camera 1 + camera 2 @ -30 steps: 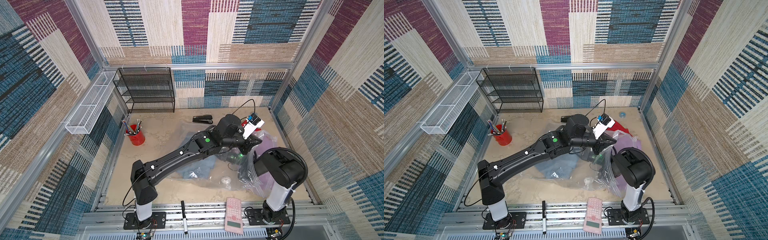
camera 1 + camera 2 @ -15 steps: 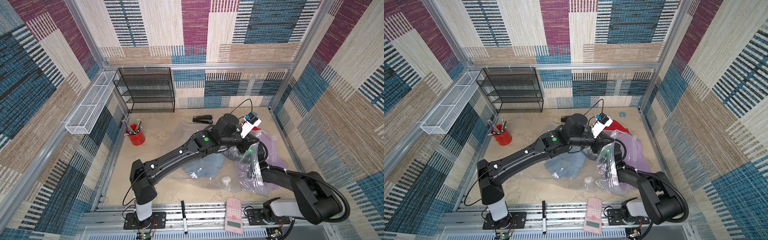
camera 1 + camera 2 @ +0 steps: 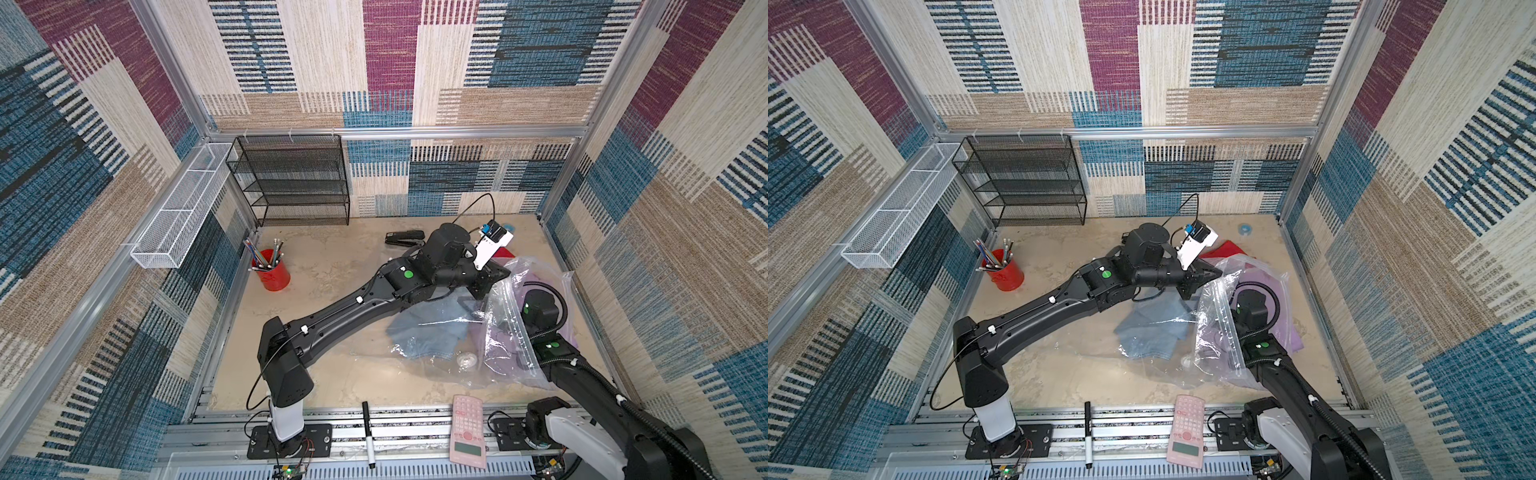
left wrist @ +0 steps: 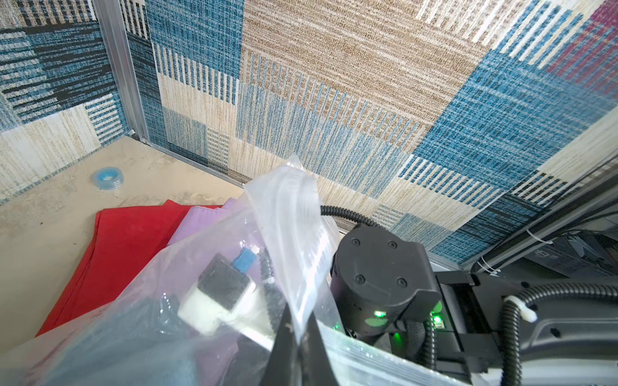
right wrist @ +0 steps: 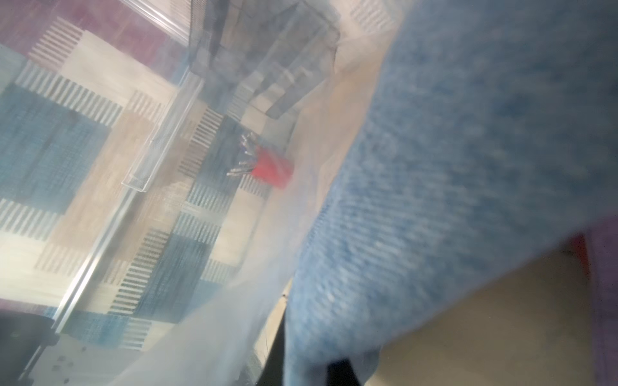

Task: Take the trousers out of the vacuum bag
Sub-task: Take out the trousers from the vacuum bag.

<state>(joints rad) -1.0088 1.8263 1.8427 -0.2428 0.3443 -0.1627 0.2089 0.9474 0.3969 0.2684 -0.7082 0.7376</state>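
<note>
Since one second ago the right arm has swung its elbow out and drawn back to the right, its end effector (image 5: 311, 347) pulling the blue cloth inside the vacuum bag (image 3: 505, 299).

Closest to the front, a pink calculator (image 3: 468, 430) and a black pen (image 3: 368, 432) lie on the metal rail (image 3: 415, 434). Just past them the bag lies on the table (image 3: 332, 266), with its little round white valve (image 3: 466, 359) on top. The blue denim trousers (image 3: 428, 328) lie under the clear plastic, near the middle of the table. In the blurry right wrist view the blue cloth sits between the two dark fingers, so this end effector looks closed on it.

The lilac trousers (image 3: 1292, 332) lie on the right side, by the right arm. I cannot tell how much of them is inside the bag. A bit farther, the left end effector (image 4: 298, 329) is squeezed shut on the bag's ridged edge and holds it up.

Behind the bag the red trousers (image 3: 1227, 249) lie flat on the table, outside the bag, touching the lilac pair. Farther back are a red cup of pencils (image 3: 272, 274), a black stapler (image 3: 403, 237) and a blue tape roll (image 3: 1245, 229). Farthest, a black mesh shelf (image 3: 291, 183) stands at the back wall and a white wire basket (image 3: 183, 208) hangs on the left wall.
</note>
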